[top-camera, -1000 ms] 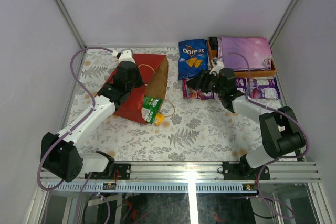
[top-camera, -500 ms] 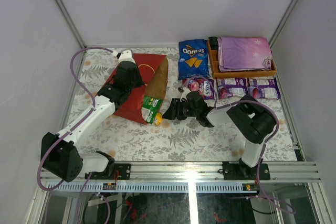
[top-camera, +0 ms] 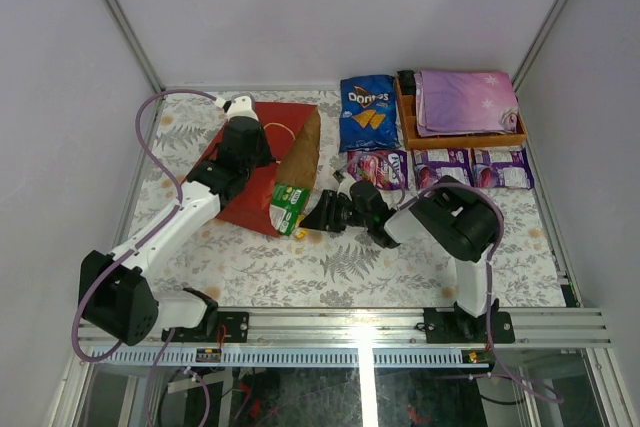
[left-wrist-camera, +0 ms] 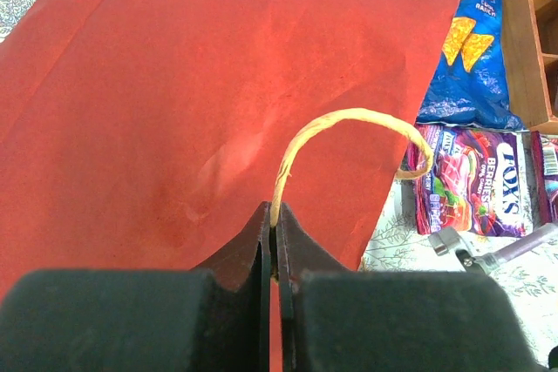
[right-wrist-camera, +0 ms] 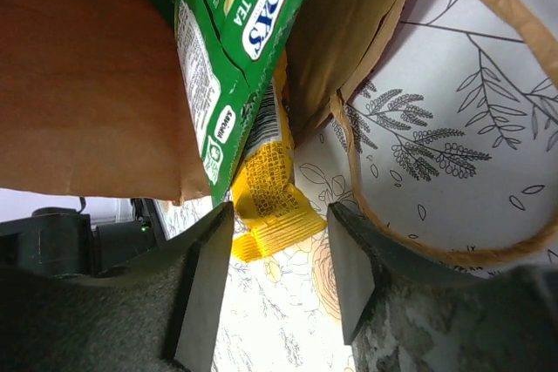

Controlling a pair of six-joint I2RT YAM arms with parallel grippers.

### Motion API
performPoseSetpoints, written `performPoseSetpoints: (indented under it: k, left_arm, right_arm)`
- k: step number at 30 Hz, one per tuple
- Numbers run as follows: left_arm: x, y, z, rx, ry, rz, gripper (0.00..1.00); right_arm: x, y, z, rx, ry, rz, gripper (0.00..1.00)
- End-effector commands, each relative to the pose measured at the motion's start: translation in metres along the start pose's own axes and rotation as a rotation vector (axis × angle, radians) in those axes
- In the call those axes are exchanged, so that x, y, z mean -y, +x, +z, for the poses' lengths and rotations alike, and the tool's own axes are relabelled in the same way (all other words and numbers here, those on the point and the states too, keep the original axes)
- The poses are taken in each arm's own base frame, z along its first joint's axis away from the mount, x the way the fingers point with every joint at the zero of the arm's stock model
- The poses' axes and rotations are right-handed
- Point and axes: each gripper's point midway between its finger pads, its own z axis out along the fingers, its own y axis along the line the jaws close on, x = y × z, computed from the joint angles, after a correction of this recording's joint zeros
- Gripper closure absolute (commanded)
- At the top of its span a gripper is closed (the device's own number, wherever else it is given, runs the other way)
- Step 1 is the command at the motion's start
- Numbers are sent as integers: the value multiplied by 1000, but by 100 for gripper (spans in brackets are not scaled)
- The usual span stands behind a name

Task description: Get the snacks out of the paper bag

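Note:
The red paper bag (top-camera: 262,179) lies on its side, its brown mouth facing right. My left gripper (left-wrist-camera: 275,219) is shut on the bag's tan loop handle (left-wrist-camera: 349,121), above the red paper (left-wrist-camera: 174,84). A green Fox's pack (right-wrist-camera: 235,50) and a yellow pack (right-wrist-camera: 266,206) stick out of the mouth. My right gripper (right-wrist-camera: 281,215) is open, and the yellow pack's crimped end lies between its fingers without touching either. From above, the right gripper (top-camera: 320,215) sits just right of the green pack (top-camera: 289,205).
A blue Doritos bag (top-camera: 367,112), a Fox's berries pack (top-camera: 380,169) and two purple packs (top-camera: 442,167) (top-camera: 502,167) lie on the table at the back right. The orange tray (top-camera: 462,137) holds a folded purple cloth (top-camera: 465,99). The bag's other handle (right-wrist-camera: 436,250) loops beside the right fingers.
My right arm swung left from the purple packs to the bag's mouth, and its jaws have narrowed around the yellow pack. The left arm stayed still.

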Motion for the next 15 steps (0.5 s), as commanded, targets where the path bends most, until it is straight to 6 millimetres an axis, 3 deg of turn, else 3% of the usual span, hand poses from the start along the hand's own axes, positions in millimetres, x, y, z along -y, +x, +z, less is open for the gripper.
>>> performPoseSetpoints:
  k: [1, 9, 15]
  left_arm:
    - [-8, -5, 3, 24, -32, 17, 100]
    - [-9, -4, 3, 24, -34, 17, 100]
    - [-10, -4, 3, 24, -41, 19, 100]
  right_arm:
    - [-17, 0, 8, 3, -70, 19, 50]
    - [-24, -2, 2, 16, -75, 14, 96]
    - [-48, -9, -10, 0, -94, -15, 100]
